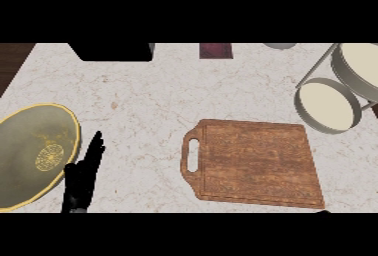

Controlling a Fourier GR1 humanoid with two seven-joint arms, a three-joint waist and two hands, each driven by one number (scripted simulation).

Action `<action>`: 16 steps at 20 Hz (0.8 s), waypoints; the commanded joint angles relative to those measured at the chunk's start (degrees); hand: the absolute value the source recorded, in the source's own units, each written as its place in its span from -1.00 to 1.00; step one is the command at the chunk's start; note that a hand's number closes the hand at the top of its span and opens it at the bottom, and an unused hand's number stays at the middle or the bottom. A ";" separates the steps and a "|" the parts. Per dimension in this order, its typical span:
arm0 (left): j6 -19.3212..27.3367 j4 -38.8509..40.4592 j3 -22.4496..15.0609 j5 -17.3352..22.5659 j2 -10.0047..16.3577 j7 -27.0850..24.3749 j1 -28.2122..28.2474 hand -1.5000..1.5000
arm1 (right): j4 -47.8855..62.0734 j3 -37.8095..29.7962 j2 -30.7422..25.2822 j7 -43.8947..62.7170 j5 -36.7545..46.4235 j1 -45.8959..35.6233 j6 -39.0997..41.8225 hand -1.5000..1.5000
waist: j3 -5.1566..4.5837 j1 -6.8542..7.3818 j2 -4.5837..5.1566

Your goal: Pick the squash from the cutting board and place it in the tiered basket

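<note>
The wooden cutting board lies right of centre with its handle slot toward the left, and nothing rests on it. No squash shows anywhere in the head view. The tiered basket stands at the right edge: a lower round tier with a grey rim and a cream floor, and an upper tier behind it; both look bare. My left hand rests at the lower left with straight fingers pointing up, holding nothing. A tiny dark tip at the lower edge by the board's near right corner may be my right hand.
A large yellow-rimmed plate lies at the far left, just beside my left hand. A black block, a dark red item and a grey round object sit along the counter's far edge.
</note>
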 commanded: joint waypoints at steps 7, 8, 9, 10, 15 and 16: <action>-4.03 5.23 3.48 1.66 0.27 -3.30 -2.54 0.00 | 16.07 14.59 -2.03 -0.22 5.91 -17.39 -3.85 1.00 | 0.00 0.82 0.26; -2.08 1.25 1.03 -0.70 -0.71 0.51 -2.90 0.00 | 17.59 17.64 -0.24 -1.04 7.43 -19.31 -5.47 1.00 | 0.03 1.00 0.25; 0.50 -2.46 -1.22 -2.72 -1.65 3.37 -0.65 0.00 | 18.10 20.86 -0.99 0.07 8.65 -22.45 -5.54 1.00 | 0.04 1.70 0.31; 0.87 1.18 0.24 -2.81 -2.04 1.43 -3.81 0.00 | 23.95 20.84 0.45 -6.73 9.84 -22.64 -6.42 1.00 | 0.06 1.61 0.45; 0.34 -0.41 -0.11 -3.35 -2.31 0.56 0.12 0.00 | 27.45 25.88 3.52 -8.92 13.93 -27.92 -6.10 1.00 | 0.04 0.81 0.17; 0.80 1.18 -0.63 -3.86 -3.45 1.15 -2.72 0.00 | 29.90 29.21 3.53 -5.38 15.69 -32.40 -5.61 1.00 | 0.02 1.30 0.33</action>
